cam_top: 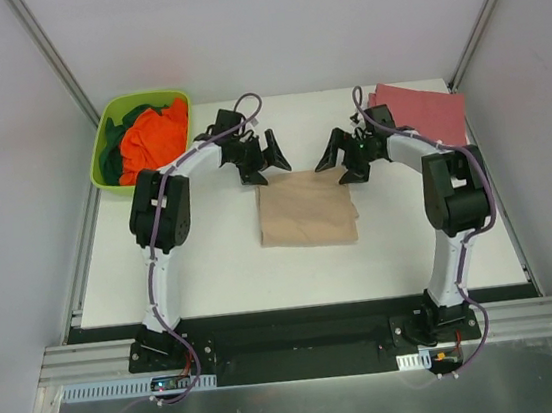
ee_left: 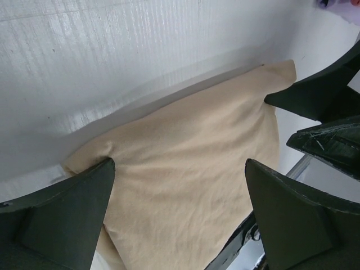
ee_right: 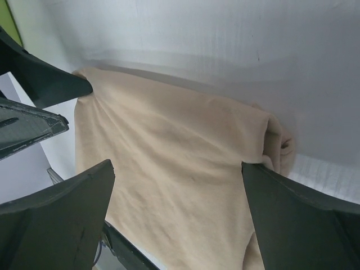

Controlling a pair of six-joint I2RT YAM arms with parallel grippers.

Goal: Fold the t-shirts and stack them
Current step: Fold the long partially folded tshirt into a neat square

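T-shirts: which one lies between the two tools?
The tan-beige t-shirt, folded mid-table between left tool and right tool. The dusty red t-shirt lies far right; the orange t-shirt and dark green t-shirt are in the tub.

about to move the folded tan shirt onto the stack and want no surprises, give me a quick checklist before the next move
1. Tan t-shirt folded into a rectangle: ok.
2. Left gripper open, holding nothing: ok.
3. Right gripper open, holding nothing: ok.
4. Both grippers at the shirt's far edge: ok; touching the cloth: cannot tell.
5. Folded red t-shirt lies flat at far right: ok.
6. All shirts folded: not ok, the orange t-shirt and a dark green t-shirt lie bunched in the green tub.
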